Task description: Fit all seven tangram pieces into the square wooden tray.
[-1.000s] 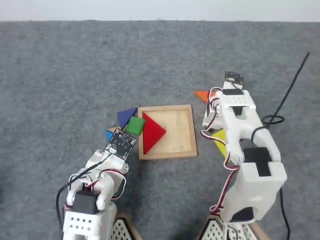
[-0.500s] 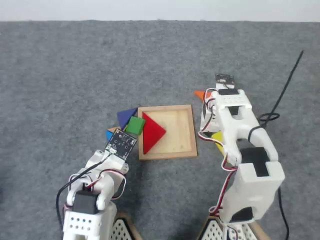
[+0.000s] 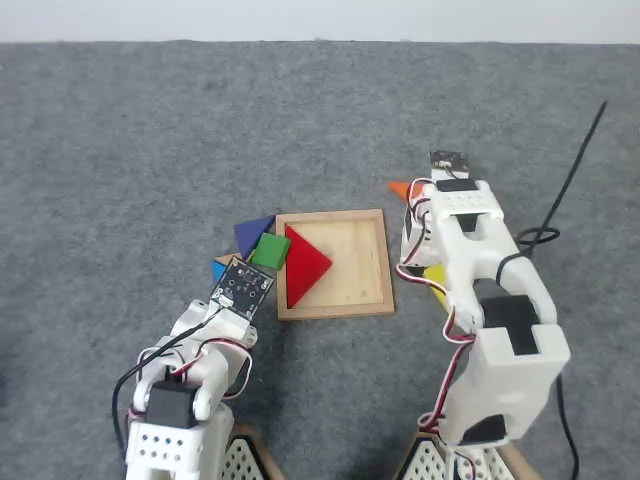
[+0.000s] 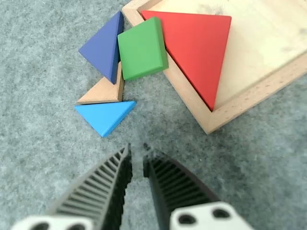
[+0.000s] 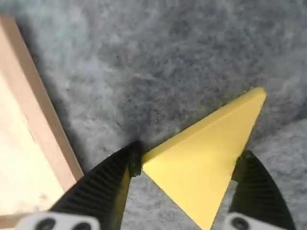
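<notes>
Found one piece of seven seated: the red triangle (image 3: 303,265), flat inside the square wooden tray (image 3: 355,255), pressed to the tray's left wall, point aimed at the middle. Judged the task barely begun, with most of the tray floor bare.

Found the tray near the middle of the table (image 3: 120,120), nearer the robot's edge than the far one. Counted four loose pieces huddled at the tray's left side: the green square (image 4: 142,48) lapping over the tray's rim and touching the red triangle, the dark blue triangle (image 4: 103,48) against the square's outer side, the tan piece (image 4: 103,93) touching both, the light blue triangle (image 4: 105,116) just beside the tan one. Took that cluster for waiting stock, within the left arm's reach.

Saw the left gripper (image 4: 136,149) hanging over bare table just short of the light blue triangle, jaws drawn almost together on nothing. Looked parked there, out of the other arm's way.

Saw the right gripper (image 5: 189,160) down at the table just right of the tray, jaws spread wide astride the yellow triangle (image 5: 204,167), one tip at a corner, the other at the opposite edge. Could not make out any squeeze. Read this as a pick about to be made, the broad straddle suiting so wide a piece. Spotted the orange piece (image 3: 402,188) off the tray's far right corner, toward the table's far edge, untouched.
</notes>
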`<state>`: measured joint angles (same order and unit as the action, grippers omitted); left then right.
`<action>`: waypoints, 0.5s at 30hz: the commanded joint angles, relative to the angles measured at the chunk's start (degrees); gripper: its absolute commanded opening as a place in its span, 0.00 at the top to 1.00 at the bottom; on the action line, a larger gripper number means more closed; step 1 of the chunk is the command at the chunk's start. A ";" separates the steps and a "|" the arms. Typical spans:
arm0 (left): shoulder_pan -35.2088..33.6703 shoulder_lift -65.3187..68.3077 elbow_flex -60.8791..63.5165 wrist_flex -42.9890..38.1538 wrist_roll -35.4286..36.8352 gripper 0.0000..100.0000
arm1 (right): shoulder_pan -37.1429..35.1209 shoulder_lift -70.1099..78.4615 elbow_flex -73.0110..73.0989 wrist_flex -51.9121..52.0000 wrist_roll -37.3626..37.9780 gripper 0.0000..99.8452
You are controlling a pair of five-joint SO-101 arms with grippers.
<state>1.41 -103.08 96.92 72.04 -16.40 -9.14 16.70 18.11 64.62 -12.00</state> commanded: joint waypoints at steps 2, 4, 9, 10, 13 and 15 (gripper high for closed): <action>-0.09 -0.26 -0.48 0.35 0.18 0.96 | -0.31 -2.42 0.18 -1.19 0.70 0.74; -0.09 -0.26 -0.48 0.35 0.18 0.96 | -0.31 -2.42 0.18 -1.01 0.70 0.74; -0.09 -0.26 -0.48 0.26 0.18 0.96 | -0.31 -2.68 0.18 -0.48 0.70 0.74; -0.09 -0.26 -0.48 0.26 0.18 0.96 | -0.31 -2.95 0.18 -0.48 0.70 0.74; -0.09 -0.26 -0.48 0.26 0.18 0.96 | -0.40 -3.12 -0.44 0.22 0.79 0.74; -0.09 -0.26 -0.48 0.26 0.18 0.96 | -0.75 -3.21 -1.85 1.80 0.88 0.74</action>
<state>1.41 -103.08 96.92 72.04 -16.40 -9.14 16.53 18.20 64.70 -11.91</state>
